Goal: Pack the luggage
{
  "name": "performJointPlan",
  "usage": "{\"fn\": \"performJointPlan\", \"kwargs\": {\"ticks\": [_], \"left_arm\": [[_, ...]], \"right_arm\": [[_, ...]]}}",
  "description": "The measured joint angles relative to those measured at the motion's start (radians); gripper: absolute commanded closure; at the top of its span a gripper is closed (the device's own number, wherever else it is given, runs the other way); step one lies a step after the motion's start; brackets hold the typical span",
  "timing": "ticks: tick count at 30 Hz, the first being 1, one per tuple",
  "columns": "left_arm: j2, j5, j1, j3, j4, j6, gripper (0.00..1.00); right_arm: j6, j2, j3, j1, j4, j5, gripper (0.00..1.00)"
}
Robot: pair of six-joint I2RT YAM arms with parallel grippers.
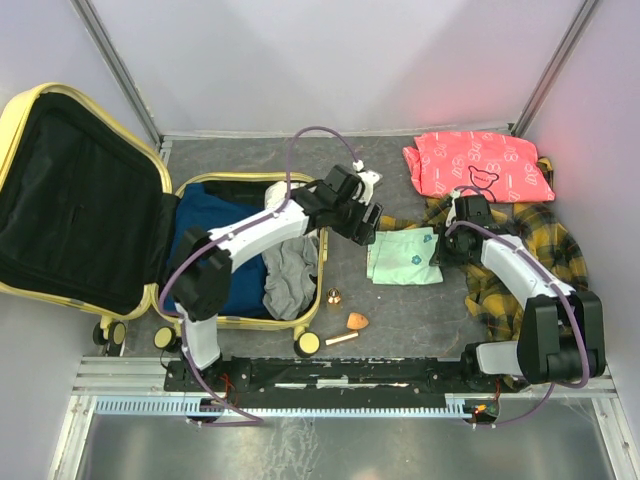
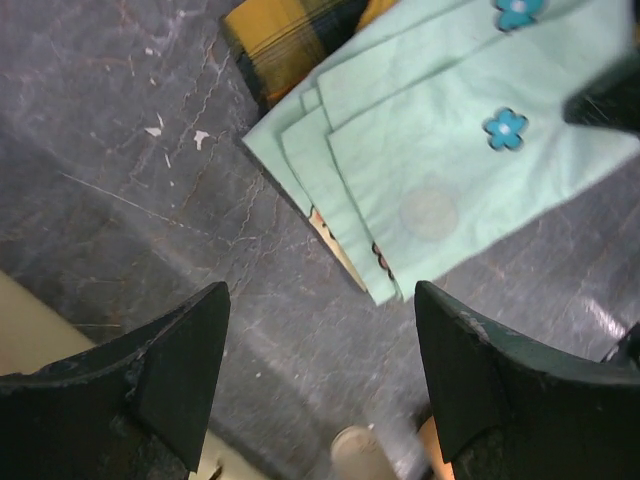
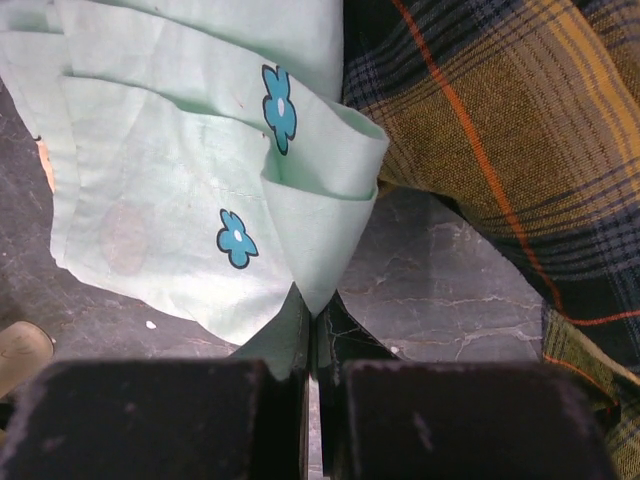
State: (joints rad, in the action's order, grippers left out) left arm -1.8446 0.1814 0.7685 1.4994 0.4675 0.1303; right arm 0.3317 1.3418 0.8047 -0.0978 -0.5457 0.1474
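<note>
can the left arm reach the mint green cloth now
Probably yes: the left gripper hangs open beside the mint green cloth, only bare table between; the right gripper pinches its far edge.

Bare table [image 2: 120,200] under left pincer [image 2: 320,320]; mint cloth [image 2: 450,170] ahead, plaid shirt [image 2: 290,30] beyond.

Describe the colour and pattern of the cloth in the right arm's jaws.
The cloth is pale mint green with small blue flowers; clearest in the right wrist view.

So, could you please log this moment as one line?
right claw: shut on folded mint-green floral cloth | left claw: open, empty | pale yellow hard-shell suitcase: open
</note>
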Motion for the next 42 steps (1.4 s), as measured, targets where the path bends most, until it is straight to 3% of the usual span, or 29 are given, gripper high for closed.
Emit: {"fn": "performJointPlan", "kwargs": {"ticks": [9, 19, 22, 26, 27, 34, 42], "left_arm": [[-0.161, -0.106, 0.018, 0.018, -0.017, 0.268, 0.26], [-0.246, -0.068, 0.021, -0.026, -0.164, 0.351, 0.38], [-0.247, -0.026, 0.026, -0.051, -0.229, 0.355, 0.53], [-0.267, 0.035, 0.032, -0.063, -0.289, 0.360, 0.93], [-0.274, 0.040, 0.032, -0.063, -0.293, 0.360, 0.97], [-0.249, 0.036, 0.032, -0.064, -0.266, 0.360, 0.97], [-0.086, -0.017, 0.021, -0.018, -0.150, 0.312, 0.97]], "right_arm": [[0.004, -0.019, -0.005, 0.000, -0.010, -0.002, 0.99], [0.016, -0.010, -0.014, 0.000, 0.009, 0.002, 0.99], [0.023, 0.004, -0.020, 0.000, 0.017, 0.002, 0.99], [0.031, 0.011, -0.027, 0.000, 0.023, 0.002, 0.99], [0.032, 0.011, -0.027, 0.000, 0.023, 0.002, 0.99], [0.048, 0.001, -0.019, 0.000, -0.006, 0.027, 0.99], [0.096, -0.109, 0.056, -0.012, -0.082, 0.062, 0.99]]}}
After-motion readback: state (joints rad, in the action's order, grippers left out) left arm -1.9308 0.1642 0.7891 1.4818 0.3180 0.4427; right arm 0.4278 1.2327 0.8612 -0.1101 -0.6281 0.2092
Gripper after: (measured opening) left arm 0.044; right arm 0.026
